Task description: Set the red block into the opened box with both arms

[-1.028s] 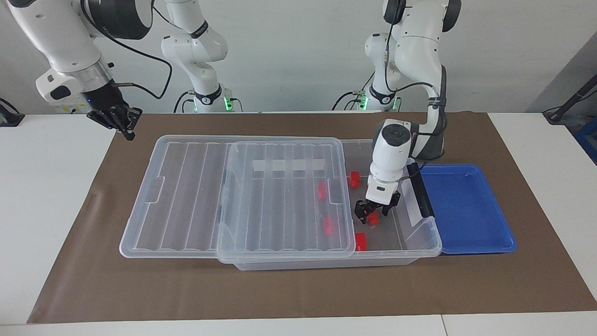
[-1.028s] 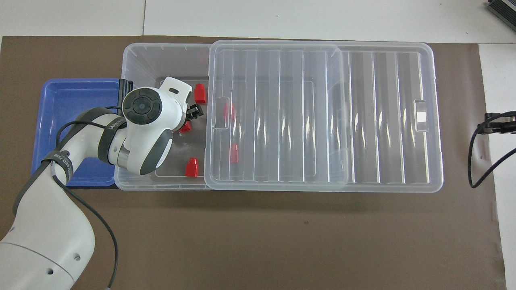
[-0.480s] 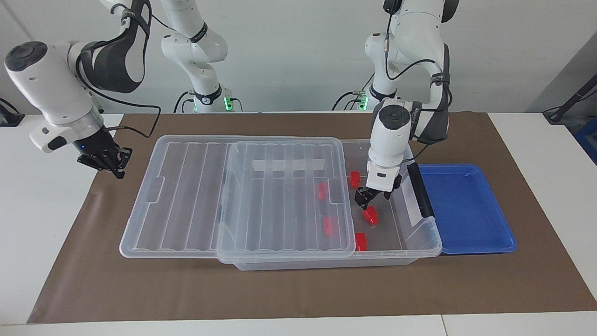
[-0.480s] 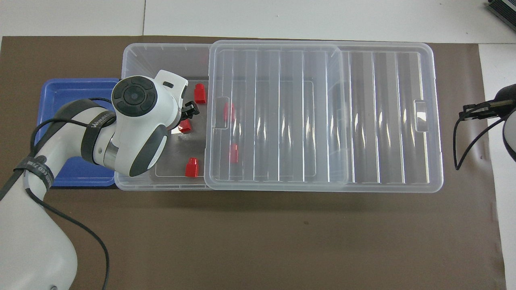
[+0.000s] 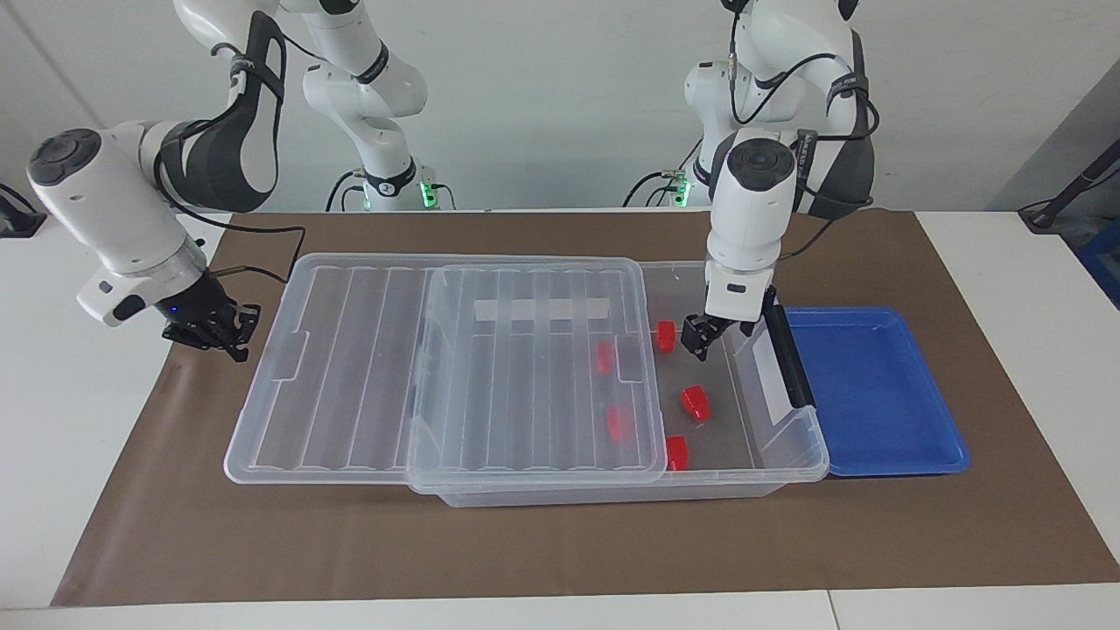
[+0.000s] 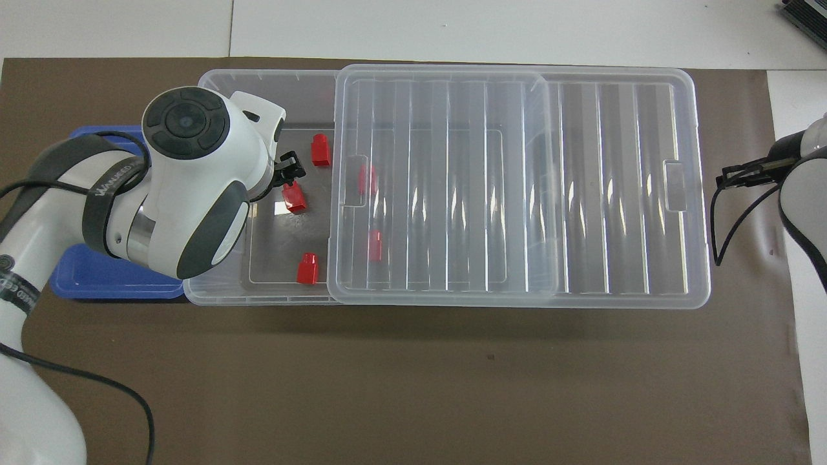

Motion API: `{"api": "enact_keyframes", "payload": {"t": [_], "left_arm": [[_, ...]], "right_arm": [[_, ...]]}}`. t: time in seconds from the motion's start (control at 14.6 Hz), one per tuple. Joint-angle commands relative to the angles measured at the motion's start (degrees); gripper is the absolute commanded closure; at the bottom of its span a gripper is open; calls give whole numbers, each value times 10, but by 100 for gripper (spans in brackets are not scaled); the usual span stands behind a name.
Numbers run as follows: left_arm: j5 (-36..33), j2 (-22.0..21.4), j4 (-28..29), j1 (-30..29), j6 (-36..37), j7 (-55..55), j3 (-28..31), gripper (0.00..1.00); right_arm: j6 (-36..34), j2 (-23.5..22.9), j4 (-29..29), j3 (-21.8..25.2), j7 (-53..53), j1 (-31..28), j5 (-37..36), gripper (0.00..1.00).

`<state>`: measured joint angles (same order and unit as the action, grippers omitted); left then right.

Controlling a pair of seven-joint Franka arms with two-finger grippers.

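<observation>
The clear box (image 5: pixel 792 459) lies on the brown mat. Its ribbed lid (image 5: pixel 367 367) is slid toward the right arm's end, so the box stands uncovered at the left arm's end. Several red blocks lie on the box floor. One red block (image 5: pixel 696 401) (image 6: pixel 294 197) rests in the uncovered part, directly below my left gripper (image 5: pixel 713 339) (image 6: pixel 289 169), which hangs open and empty over the box. Two more blocks show through the lid. My right gripper (image 5: pixel 214 331) (image 6: pixel 736 173) is shut, high over the mat just off the lid's end.
A shallow blue tray (image 5: pixel 875 394) (image 6: pixel 97 284) sits against the box's black-handled end, partly under the left arm in the overhead view. The brown mat (image 5: pixel 560 542) runs bare along the edge farthest from the robots. White table lies at both ends.
The left gripper has risen off the red block, which stays on the box floor. The right arm has swung lower over the mat by the lid's end.
</observation>
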<state>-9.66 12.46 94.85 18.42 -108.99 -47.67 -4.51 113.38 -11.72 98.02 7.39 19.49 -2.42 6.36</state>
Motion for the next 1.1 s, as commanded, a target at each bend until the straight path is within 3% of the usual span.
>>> {"api": "enact_keyframes", "payload": {"t": [0.0, 0.27, 0.48, 0.75, 1.03], "left_arm": [[-9, -35, -4, 1, 39, -2, 5, 0], [-7, -71, -1, -12, 69, 58, 11, 0], [1, -114, 4, -51, 118, 163, 11, 0], [29, -149, 0, -130, 157, 290, 13, 0], [36, -173, -4, -159, 176, 334, 12, 0]], "right_arm": [[18, -14, -2, -4, 16, -1, 34, 100], [30, -15, 0, -19, 8, 0, 44, 100], [42, -15, 1, -40, -16, 2, 47, 100], [49, -16, 2, -40, -63, 41, 48, 100], [49, -15, 3, -41, -107, 72, 49, 100]]}}
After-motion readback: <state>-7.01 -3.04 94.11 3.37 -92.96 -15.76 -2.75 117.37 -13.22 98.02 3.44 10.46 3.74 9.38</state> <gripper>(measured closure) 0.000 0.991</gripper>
